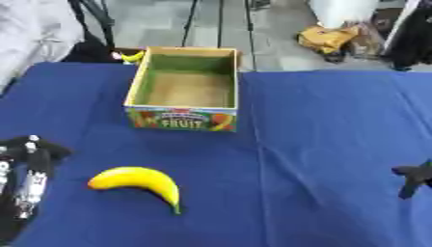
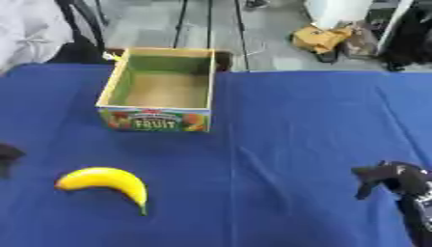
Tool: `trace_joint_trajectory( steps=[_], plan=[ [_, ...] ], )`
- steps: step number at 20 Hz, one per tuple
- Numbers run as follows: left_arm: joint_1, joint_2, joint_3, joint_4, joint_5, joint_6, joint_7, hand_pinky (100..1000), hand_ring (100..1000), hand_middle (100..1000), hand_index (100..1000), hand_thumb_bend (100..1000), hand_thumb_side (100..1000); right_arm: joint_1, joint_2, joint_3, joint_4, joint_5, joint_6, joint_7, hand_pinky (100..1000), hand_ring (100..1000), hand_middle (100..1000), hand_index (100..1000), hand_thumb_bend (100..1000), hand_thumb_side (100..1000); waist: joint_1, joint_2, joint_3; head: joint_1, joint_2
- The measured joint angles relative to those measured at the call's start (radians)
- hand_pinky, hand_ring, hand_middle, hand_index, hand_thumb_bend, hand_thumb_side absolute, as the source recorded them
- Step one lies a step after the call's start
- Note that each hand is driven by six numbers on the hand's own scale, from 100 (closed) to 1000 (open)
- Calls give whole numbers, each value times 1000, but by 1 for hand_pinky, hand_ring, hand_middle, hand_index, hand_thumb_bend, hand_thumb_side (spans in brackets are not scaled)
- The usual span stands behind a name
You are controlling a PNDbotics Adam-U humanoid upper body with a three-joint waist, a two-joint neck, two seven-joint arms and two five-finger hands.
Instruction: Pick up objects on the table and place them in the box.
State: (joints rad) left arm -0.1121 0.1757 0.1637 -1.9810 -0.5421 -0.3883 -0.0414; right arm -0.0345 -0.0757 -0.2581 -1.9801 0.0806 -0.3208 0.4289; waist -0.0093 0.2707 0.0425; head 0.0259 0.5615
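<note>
1. While the banana (image 1: 139, 181) lay untouched on the blue tablecloth (image 1: 320, 125), at about seven o'clock from the box (image 1: 183, 89), neither hand was seen to hold anything.
2. The left hand (image 1: 30, 181) was seen at nine o'clock of the banana, just beside it, fingers extended and released; the right hand (image 2: 392, 179) was seen low at four o'clock of the scene, well apart from the fruit, and its fingers appeared curled on nothing, though that view was poor.
3. A slip was judged likely if the curved, smooth banana were pinched near its tapered stem end, since it could be rolled or spun away.
4. The box, seemingly light card, could be nudged by a carrying arm, or its near wall clipped, so that the fruit were dropped outside.
5. The cloth could be dragged into folds by low fingers.
</note>
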Motion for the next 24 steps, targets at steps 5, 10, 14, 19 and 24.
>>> trace_joint_trajectory(
  steps=[5,10,14,19,24],
  plan=[
    [0,0,0,0,0,0,0,280,298,384,581,100,1000,0,0,1,0,49,14,10,775,499,518,677,100,1000,0,0,0,10,0],
    [0,1,0,0,0,0,1,290,312,398,589,100,997,0,0,6,0,54,8,14,775,496,514,664,100,1000,1,0,-1,14,0],
    [0,18,0,0,-6,3,10,290,312,398,589,100,997,0,0,6,0,54,8,15,775,496,514,664,100,1000,1,0,-1,14,0],
    [-2,40,-7,0,-24,-2,7,418,475,549,720,100,931,0,-4,6,0,54,9,14,773,490,508,651,100,1000,28,-10,-5,5,26],
    [-4,131,-14,0,-84,16,-46,458,526,596,762,100,912,5,-20,6,0,54,9,12,773,486,506,649,100,1000,39,-11,-22,4,75]
  ],
)
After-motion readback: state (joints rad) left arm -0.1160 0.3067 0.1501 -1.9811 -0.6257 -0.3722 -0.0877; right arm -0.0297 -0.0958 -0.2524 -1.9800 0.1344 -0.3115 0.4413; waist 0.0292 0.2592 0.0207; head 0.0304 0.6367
